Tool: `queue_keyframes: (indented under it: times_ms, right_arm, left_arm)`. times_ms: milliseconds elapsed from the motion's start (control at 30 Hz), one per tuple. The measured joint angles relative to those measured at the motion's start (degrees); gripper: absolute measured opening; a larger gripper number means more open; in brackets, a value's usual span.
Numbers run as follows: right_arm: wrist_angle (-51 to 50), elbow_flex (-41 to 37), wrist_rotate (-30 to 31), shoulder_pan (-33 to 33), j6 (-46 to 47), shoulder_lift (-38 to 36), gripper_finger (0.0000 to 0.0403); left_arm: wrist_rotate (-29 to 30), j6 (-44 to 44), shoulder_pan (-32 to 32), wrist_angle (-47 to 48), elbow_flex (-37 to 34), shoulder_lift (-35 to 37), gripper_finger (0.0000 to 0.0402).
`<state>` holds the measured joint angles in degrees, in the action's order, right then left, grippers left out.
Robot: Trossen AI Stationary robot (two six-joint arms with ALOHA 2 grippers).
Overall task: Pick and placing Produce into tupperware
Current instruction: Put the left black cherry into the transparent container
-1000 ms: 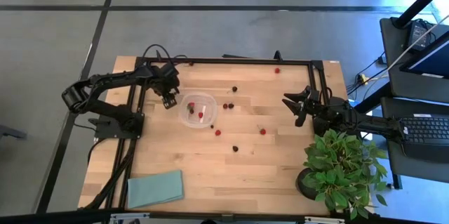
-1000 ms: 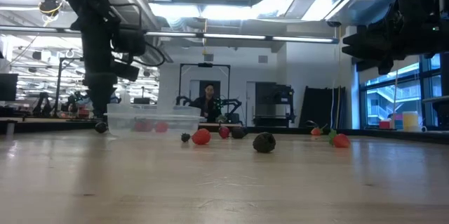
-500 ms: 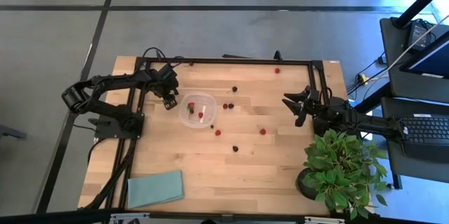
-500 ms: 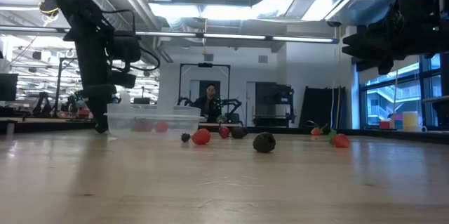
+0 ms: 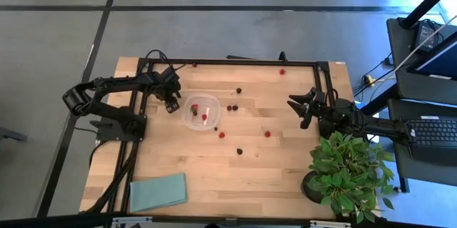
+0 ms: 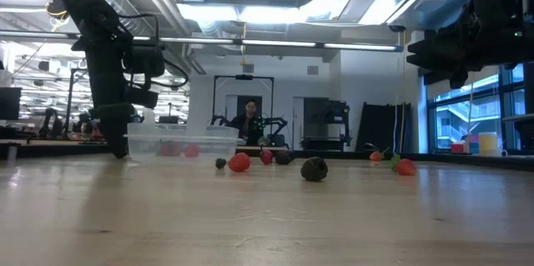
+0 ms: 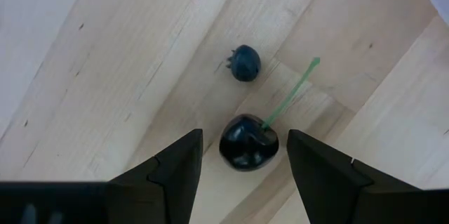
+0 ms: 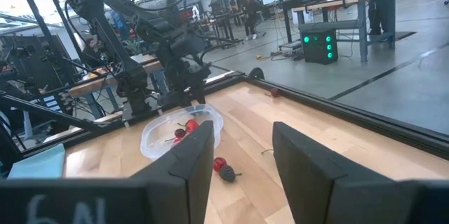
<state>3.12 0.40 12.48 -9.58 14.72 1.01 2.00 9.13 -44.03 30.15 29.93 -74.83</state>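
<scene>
At 9 o'clock of tupperware (image 5: 202,111), left gripper (image 7: 242,155) open, empty, straddling dark cherry (image 7: 248,142) for pickup; right gripper (image 5: 300,108) parted, empty, waiting at 3 o'clock.

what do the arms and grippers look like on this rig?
Two matte black jointed arms with black cables along them. Left gripper and right gripper each have two flat dark fingers, wedge-shaped with angular facets in the wrist views. White markings show at the right wrist view's bottom edge, unreadable.

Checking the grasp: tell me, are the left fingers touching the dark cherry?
Apart. The left wrist view shows bare wood either side of the dark cherry, between the fingers.
</scene>
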Motion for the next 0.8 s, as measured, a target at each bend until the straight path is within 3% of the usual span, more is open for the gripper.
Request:
queue_keyframes:
  times_ms: [500,800]
  right_arm:
    - [0.00,0.00,0.00,0.01,-0.22,0.01,0.0149]
    - [-0.01,0.00,0.01,-0.01,-0.22,-0.01,0.0149]
  left_arm:
    - [0.02,-0.02,0.07,-1.11,-0.11,-0.04,0.0198]
    - [0.55,-0.16,0.11,-1.27,-0.11,-0.07,0.0140]
